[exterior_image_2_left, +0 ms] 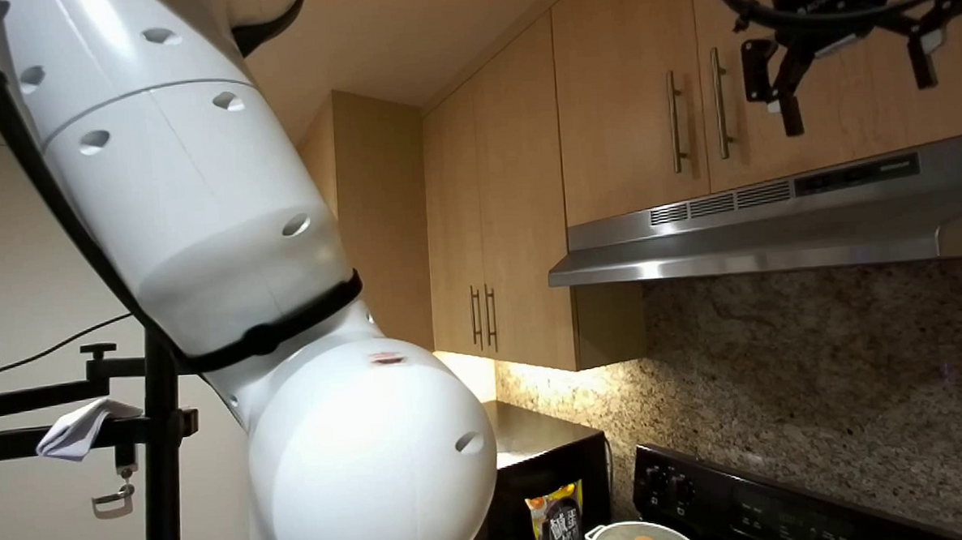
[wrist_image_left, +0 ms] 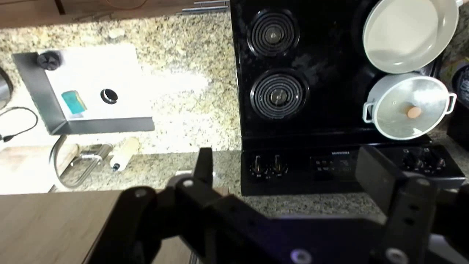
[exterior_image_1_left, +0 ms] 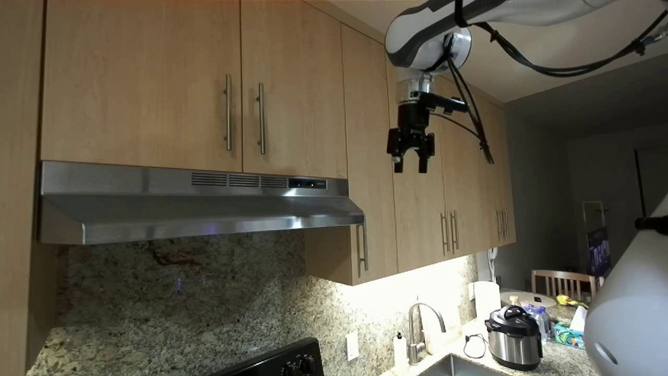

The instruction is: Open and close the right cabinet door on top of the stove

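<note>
The right cabinet door (exterior_image_1_left: 297, 94) is a flat light-wood door and is shut, flush with its twin. Its steel bar handle (exterior_image_1_left: 261, 119) is at its left edge. In an exterior view the door (exterior_image_2_left: 840, 120) is partly hidden behind my gripper (exterior_image_2_left: 858, 91); its handle (exterior_image_2_left: 720, 104) shows left of the fingers. In an exterior view my gripper (exterior_image_1_left: 411, 164) points down, right of the door and apart from the handle. In the wrist view my gripper (wrist_image_left: 287, 161) is open and empty. The black stove (wrist_image_left: 329, 55) lies below; its back panel also shows in both exterior views (exterior_image_1_left: 297, 360) (exterior_image_2_left: 750, 493).
The stainless range hood (exterior_image_1_left: 209, 209) juts out under the doors. The twin door (exterior_image_1_left: 141, 83) is on the left. Longer cabinet doors (exterior_image_1_left: 370, 156) stand to the right. A pan (wrist_image_left: 406, 33) and a lidded pot (wrist_image_left: 410, 106) sit on the stove. A sink (wrist_image_left: 110, 124) is alongside.
</note>
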`<state>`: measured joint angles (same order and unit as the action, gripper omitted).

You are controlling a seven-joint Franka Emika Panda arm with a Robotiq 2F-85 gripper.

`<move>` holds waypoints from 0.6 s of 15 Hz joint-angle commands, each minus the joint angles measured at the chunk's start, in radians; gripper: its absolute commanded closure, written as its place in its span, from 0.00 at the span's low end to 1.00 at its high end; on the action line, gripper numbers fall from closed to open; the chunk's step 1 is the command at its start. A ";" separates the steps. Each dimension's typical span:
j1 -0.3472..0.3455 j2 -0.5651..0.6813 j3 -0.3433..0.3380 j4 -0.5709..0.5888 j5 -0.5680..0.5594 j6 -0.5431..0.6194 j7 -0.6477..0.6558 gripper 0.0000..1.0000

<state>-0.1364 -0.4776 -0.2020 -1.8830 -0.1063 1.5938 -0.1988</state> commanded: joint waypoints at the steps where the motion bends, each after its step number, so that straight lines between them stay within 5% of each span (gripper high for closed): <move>1: -0.011 -0.025 -0.006 -0.088 0.003 -0.024 0.029 0.00; 9: -0.006 -0.002 -0.020 -0.072 0.002 -0.018 0.004 0.00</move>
<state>-0.1403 -0.4822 -0.2232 -1.9585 -0.1050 1.5785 -0.1934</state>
